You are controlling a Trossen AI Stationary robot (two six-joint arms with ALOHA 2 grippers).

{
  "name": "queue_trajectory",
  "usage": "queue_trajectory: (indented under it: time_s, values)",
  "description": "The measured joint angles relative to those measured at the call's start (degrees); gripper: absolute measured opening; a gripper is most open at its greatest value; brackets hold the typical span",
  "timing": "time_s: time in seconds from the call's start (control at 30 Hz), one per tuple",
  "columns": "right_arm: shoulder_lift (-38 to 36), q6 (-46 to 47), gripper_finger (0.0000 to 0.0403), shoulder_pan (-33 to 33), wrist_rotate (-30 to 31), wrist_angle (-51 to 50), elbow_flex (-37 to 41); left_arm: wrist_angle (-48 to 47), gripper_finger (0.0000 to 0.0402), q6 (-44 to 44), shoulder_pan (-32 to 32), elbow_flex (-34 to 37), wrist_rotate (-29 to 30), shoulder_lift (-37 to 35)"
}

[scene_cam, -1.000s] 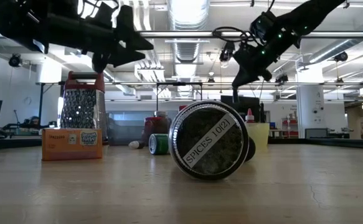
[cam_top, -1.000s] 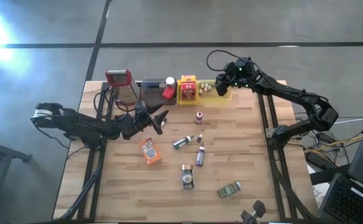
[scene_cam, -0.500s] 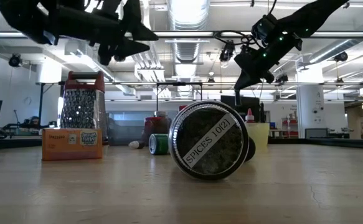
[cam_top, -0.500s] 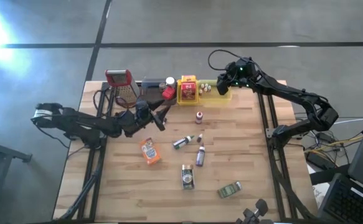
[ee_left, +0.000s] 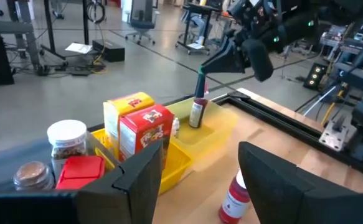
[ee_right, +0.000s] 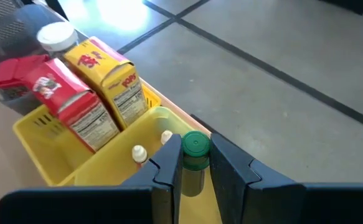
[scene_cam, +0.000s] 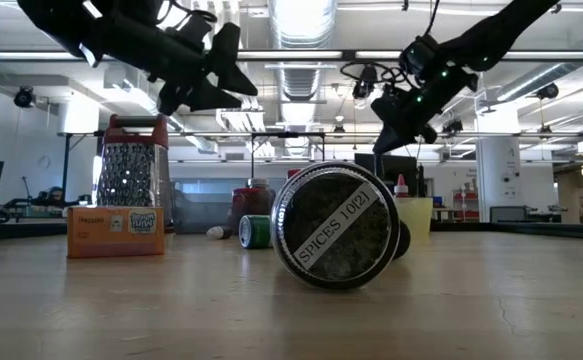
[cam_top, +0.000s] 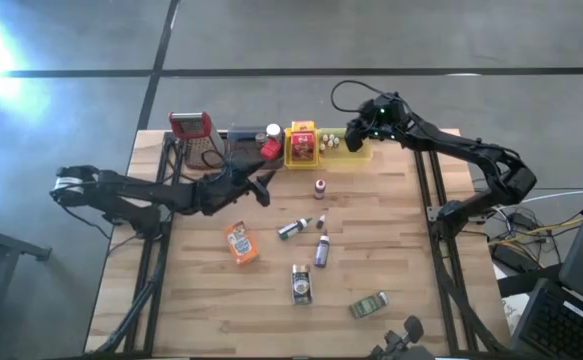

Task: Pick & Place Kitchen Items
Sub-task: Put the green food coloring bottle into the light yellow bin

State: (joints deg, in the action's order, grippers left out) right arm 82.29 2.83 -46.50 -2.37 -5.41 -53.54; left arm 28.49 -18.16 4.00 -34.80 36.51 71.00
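Loose kitchen items lie on the wooden table: an orange packet, small bottles, a tin, a green tin and a red-capped bottle standing upright. My left gripper hovers open above the table, near the grey tray, touching nothing. My right gripper is over the yellow-green tray, shut on a green-capped bottle. In the low view a spice jar lies on its side. My right gripper pinches the bottle's green cap between its two fingers, coming from above and slanting down. The bottle stays upright, its lower part down inside the yellow-green tray. Whether its base rests on the tray floor cannot be told.
Along the far edge stand a red-topped grater, the grey tray with a white-lidded jar and a red item, and a yellow tray holding two boxes. Bare wood lies at the near left corner.
My left gripper has moved a little toward the far edge and the trays, staying open. My right gripper has stayed over the yellow-green tray with only a small shift.
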Motion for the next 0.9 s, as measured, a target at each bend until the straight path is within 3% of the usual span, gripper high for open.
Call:
queue_trajectory:
  time_s: [0.73,0.9]
  values:
    - [8.64,-0.24,0.0054,-0.27,0.61,5.34,0.67,-1.74,0.0216,-0.06,0.69,0.32,-0.02,0.00]
    - [8.14,0.02,0.0054,-0.26,0.65,13.74,4.74,-2.09,0.0216,0.03,0.86,0.32,-0.02,0.00]
